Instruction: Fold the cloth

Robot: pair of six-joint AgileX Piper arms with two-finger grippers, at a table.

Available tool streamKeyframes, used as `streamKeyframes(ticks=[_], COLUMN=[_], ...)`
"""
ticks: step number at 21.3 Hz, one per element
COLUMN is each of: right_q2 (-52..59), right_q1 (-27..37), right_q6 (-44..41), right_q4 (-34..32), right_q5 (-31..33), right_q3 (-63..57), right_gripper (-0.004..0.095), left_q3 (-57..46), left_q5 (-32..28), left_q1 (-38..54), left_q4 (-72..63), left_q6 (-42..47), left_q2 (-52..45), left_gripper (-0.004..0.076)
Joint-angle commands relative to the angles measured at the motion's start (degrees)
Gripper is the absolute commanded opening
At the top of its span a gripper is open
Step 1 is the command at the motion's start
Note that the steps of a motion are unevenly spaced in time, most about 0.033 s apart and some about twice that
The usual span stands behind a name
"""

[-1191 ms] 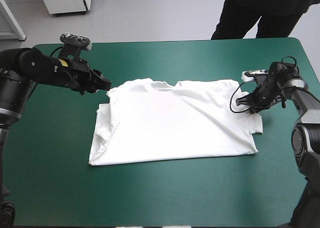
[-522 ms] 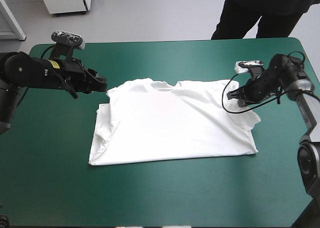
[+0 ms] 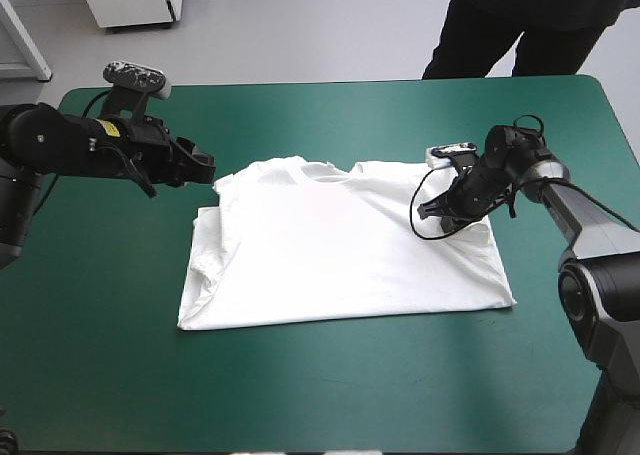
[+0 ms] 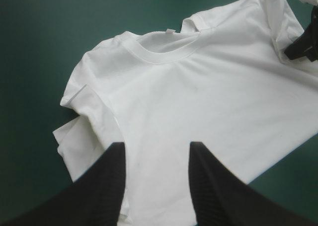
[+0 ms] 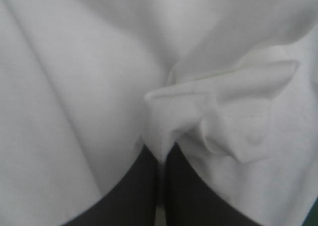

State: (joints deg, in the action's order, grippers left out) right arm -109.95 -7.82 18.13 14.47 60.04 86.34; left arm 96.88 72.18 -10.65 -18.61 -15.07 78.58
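Right end effector [image 3: 428, 209] clamped on the T-shirt [image 3: 330, 260]: right wrist view shows its black fingers [image 5: 134, 191] all but together, with a pinch of white cloth bunched between the tips. Change noted: earlier it sat out at the shirt's right side, where the sleeve poked past the body. It has since travelled inward toward the bench middle, carrying that right sleeve [image 3: 470, 215] along, so the sleeve now lies over the chest panel and the shirt's right edge reads as one straight line. Judgement: the sleeve-in fold on this side is nearly laid, release not yet made. Left end effector [image 3: 205, 167] has its fingers apart and holds nothing, just beside the shirt's left shoulder; it shifted slightly earlier and has held since. Left sleeve [image 4: 87, 109] looks already doubled over, layers visible in left wrist view. T-shirt lies flat near the middle of the teal-green bench [image 3: 300, 395], collar [image 3: 325, 170] pointing to the far edge, hem [image 3: 340, 317] to the near edge. Collar-to-hem axis runs far to near, skewed a little: the hem's left corner sits nearer the front edge than its right. As it lies, the wider spread is across the bench, left to right
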Motion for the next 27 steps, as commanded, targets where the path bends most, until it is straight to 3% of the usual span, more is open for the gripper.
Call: streamKeyframes(ticks=[1, 4, 8, 11, 14, 15, 22, 27], right_q2=[0.33, -0.05, -0.05, 0.43, 1.97, 2.67, 14.39, 28.62], right_q1=[-0.01, -0.01, -0.01, -0.01, -0.01, -0.01, 0.10, 0.10], right_q6=[1.48, 2.55, 3.73, 4.89, 4.75, 4.41, -0.99, -5.98], right_q4=[0.26, 0.34, 0.67, 4.22, 3.58, 3.32, -6.65, -15.55], right_q5=[-1.00, -0.63, 5.83, 8.25, 9.65, 9.81, 11.48, 10.18], right_q3=[1.22, 1.22, 5.14, 10.15, 11.52, 11.52, 9.63, -1.98], right_gripper=[-0.0013, -0.0013, 0.0004, 0.0174, 0.0379, 0.0407, 0.0413, 0.0413], left_q3=[1.75, 1.75, 1.75, 1.75, 1.38, 1.05, -12.10, -21.49], left_q5=[1.12, 1.46, 1.46, 1.46, 1.46, 1.46, 1.56, 1.56], left_q1=[-0.07, -0.07, -0.07, -0.07, -0.07, -0.07, -0.18, -0.18], left_q4=[-1.55, -0.37, 0.10, 0.10, 2.50, 2.84, 10.85, 13.21], left_q6=[-0.18, -0.28, -0.73, -1.23, -1.53, -1.53, 1.45, 2.92], left_q2=[-1.81, -1.81, -1.81, -2.16, -4.14, -4.80, -13.30, -15.49], left_gripper=[0.0300, 0.0300, 0.0300, 0.0300, 0.0300, 0.0302, 0.0307, 0.0331])
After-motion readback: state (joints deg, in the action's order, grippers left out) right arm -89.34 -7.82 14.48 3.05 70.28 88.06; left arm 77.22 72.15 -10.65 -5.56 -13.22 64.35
